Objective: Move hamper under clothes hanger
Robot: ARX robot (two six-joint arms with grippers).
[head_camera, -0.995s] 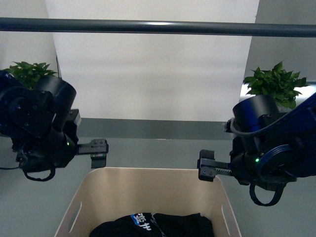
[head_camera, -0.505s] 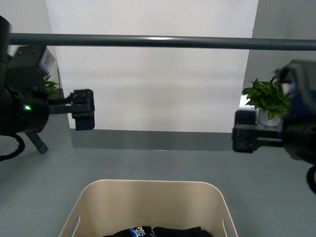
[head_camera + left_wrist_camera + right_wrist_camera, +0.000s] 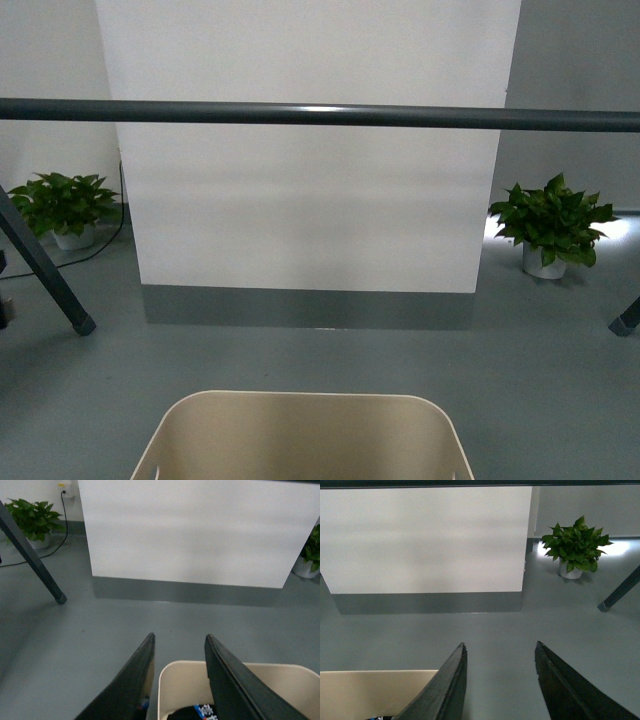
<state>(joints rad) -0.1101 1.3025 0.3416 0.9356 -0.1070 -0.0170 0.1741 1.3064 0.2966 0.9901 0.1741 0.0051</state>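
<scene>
Hamper [image 3: 300, 435]: beige tub, rounded corners, smooth walls; near centre of the front view, only its far rim and upper inner wall showing, cut off by the near edge. Standing on the grey floor [image 3: 300, 355], directly below the bar in the picture, on the near side of it; whether truly beneath cannot be told. Dark cloth with blue and white print [image 3: 202, 712] lying inside, glimpsed in the left wrist view.

Clothes hanger [image 3: 320, 115]: dark grey round bar running level across the whole front view, high up. One slanted leg [image 3: 45, 270] ending in a foot on the floor at far left; another foot [image 3: 625, 320] at far right.

Left gripper [image 3: 177, 680]: fingers [image 3: 132, 682] dark, spread wide apart, holding nothing; held out to the left of the hamper.

Right gripper [image 3: 497, 685]: fingers [image 3: 447, 687] dark, spread wide apart, holding nothing; above bare floor, the hamper's rim [image 3: 375, 690] just to the left.

Surroundings: white wall panel [image 3: 310, 200] with grey skirting beyond the bar; potted plant [image 3: 62, 205] far left; potted plant [image 3: 550, 225] far right; black cable [image 3: 57, 535] trailing along the floor beside the left plant.
</scene>
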